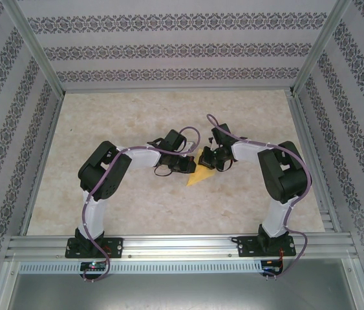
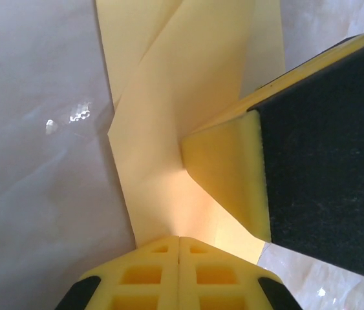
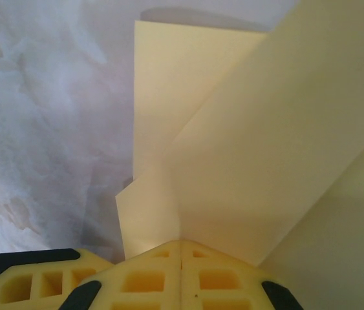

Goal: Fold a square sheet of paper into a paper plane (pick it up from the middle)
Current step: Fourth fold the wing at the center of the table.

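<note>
The square sheet of paper [image 1: 201, 176] is yellow and folded into layered flaps with a pointed end toward the near left, like a partly shaped paper plane. It sits at the table's middle, where both arms meet over it. My left gripper [image 1: 192, 166] is shut on the paper's edge; in the left wrist view its yellow pads [image 2: 179, 240] pinch the sheet [image 2: 169, 97]. The right gripper's finger [image 2: 233, 174] presses in from the right there. My right gripper [image 3: 180, 244] is also shut on a crease of the paper [image 3: 246, 142]. The left finger [image 3: 33, 281] shows at the lower left.
The beige marbled tabletop [image 1: 136, 116] is ringed by aluminium rails, one at the right [image 1: 311, 155] and one at the near edge [image 1: 182, 242]. Patterned walls close in the back and sides. Both arms bend inward, elbows toward the outer edges.
</note>
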Motion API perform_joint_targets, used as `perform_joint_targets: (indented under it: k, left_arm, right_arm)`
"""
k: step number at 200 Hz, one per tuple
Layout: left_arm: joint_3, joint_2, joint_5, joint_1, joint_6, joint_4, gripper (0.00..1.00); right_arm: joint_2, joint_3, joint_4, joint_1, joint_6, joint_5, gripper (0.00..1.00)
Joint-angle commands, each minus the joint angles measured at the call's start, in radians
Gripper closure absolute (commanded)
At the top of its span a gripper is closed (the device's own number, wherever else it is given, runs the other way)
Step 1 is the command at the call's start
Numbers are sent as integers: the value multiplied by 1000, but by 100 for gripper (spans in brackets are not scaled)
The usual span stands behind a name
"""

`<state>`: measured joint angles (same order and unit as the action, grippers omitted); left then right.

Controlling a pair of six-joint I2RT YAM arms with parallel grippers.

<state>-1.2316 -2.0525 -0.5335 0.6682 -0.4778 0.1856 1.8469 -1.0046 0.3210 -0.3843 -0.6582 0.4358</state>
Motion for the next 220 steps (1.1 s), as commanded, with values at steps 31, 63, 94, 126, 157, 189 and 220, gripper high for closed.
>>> perform_joint_targets:
  k: [31,63,94,126,157,189,220]
  left_arm:
    - [-11,-25,-3,6,33,104,96]
    - [-11,38,1,4,19,74,91]
    - [43,136,54,-7,-35,-5,89]
    - [94,157,8,-8,-77,-80,89]
    - [111,143,-62,-3,-94,-125,89]
    - [100,97,-88,6,-93,-113,89]
    - [82,58,-127,14,-92,-114,89]
  right_arm:
    - [-4,55,20,5,11,-66,94]
    - [9,72,0,8,11,-65,95]
    - [15,90,-20,15,12,-63,96]
    - [18,97,-33,19,19,-55,96]
    - [23,98,-40,20,18,-49,96]
    - [14,107,-62,25,14,-36,95]
    - [-10,106,-88,28,11,-12,94]
